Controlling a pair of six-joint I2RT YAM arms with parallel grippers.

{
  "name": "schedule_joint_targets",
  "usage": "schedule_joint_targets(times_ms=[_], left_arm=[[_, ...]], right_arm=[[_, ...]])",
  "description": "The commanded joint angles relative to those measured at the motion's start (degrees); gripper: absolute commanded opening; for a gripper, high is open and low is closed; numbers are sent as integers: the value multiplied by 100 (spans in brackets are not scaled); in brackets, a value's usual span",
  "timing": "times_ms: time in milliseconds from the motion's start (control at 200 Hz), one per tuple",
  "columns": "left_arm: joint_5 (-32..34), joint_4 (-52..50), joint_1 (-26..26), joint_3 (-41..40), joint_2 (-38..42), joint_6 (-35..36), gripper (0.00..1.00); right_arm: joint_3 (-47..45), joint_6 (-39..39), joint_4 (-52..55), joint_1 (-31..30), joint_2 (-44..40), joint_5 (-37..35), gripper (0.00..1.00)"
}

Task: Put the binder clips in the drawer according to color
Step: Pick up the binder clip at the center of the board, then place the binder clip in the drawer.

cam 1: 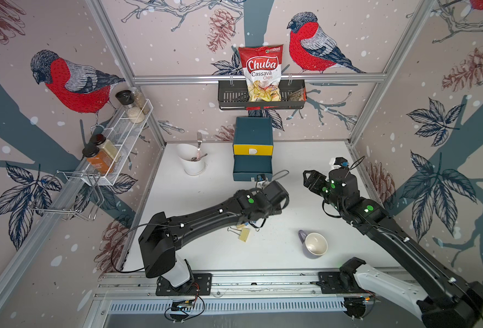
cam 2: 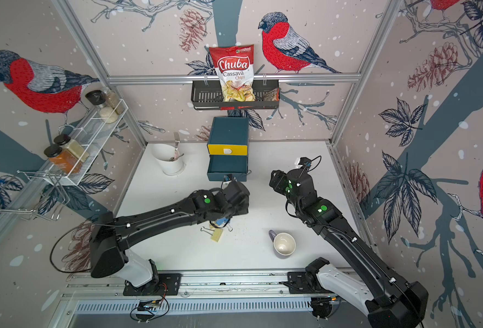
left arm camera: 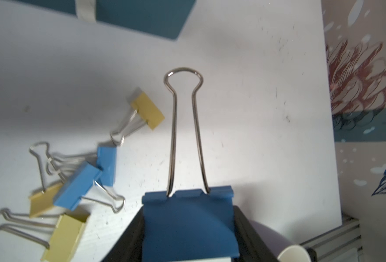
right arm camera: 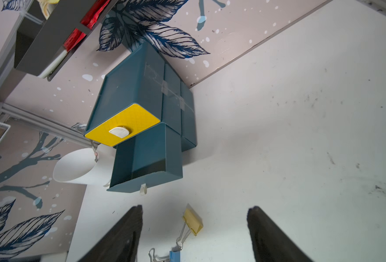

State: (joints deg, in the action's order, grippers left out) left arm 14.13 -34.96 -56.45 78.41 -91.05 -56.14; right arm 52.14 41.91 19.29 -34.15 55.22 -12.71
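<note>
Down on the white table (cam 1: pixel 195 204), in both top views, the left arm (cam 1: pixel 206 215) bends over a small heap of binder clips (cam 2: pixel 217 235). The heap lies well in front of the chest of drawers (cam 1: pixel 253 133), whose middle drawer (cam 1: pixel 252 169) is pulled out. From up there the arm's fingers are hidden under its own wrist. The right gripper (cam 1: pixel 310 177) hangs near the side of that open drawer, and a mug (cam 1: pixel 315 245) sits well apart from the heap. From the left wrist, the left gripper (left arm camera: pixel 188 236) is clamped on the body of a blue clip (left arm camera: pixel 187 217), with the clip's wire handle pointing ahead. Two loose blue clips (left arm camera: pixel 107 165) and three yellow clips (left arm camera: pixel 147 111) lie tangled below it. The held clip is already lifted clear of its neighbours, so I'd carry it over the teal drawer and let go low inside. From the right wrist, the right gripper's fingers (right arm camera: pixel 119 236) stand wide apart with nothing between them. The open drawer shows no clips in the part I can see, and the yellow top drawer (right arm camera: pixel 121 124) is shut. That idle arm sits close to the path, and a white cup (right arm camera: pixel 74 165) stands just beside the chest on the other side.
</note>
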Motion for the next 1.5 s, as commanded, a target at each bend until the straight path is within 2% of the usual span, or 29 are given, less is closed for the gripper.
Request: schedule_joint_targets(times_ms=[0, 105, 270, 455, 660, 865, 1151, 1496], left_arm=[[-265, -154, 693, 495, -166, 985, 32], [-462, -338, 1243, 1302, -669, 1406, 32], [-756, -650, 1811, 2217, -1434, 1687, 32], [-713, -695, 2062, 2623, -2001, 1897, 33], [-579, -921, 2107, 3081, -2424, 1984, 34], [-481, -1081, 2103, 3120, -2488, 1954, 37], [-565, -995, 2103, 2875, -2314, 1824, 56], [-622, -1087, 2103, 2925, -2266, 1860, 59]], right_arm=[[-50, -326, -349, -157, 66, 398, 75], [-102, -307, -277, -345, 180, 332, 74], [-247, -163, -346, -711, 234, 144, 73], [-261, -139, -437, -1011, 472, 66, 74], [-205, -90, -488, -1388, 912, 54, 73], [-245, -60, -526, -1522, 1066, -5, 74], [-388, -328, -728, -1625, 1294, 151, 74], [-366, -798, -962, -1637, 1632, 344, 74]])
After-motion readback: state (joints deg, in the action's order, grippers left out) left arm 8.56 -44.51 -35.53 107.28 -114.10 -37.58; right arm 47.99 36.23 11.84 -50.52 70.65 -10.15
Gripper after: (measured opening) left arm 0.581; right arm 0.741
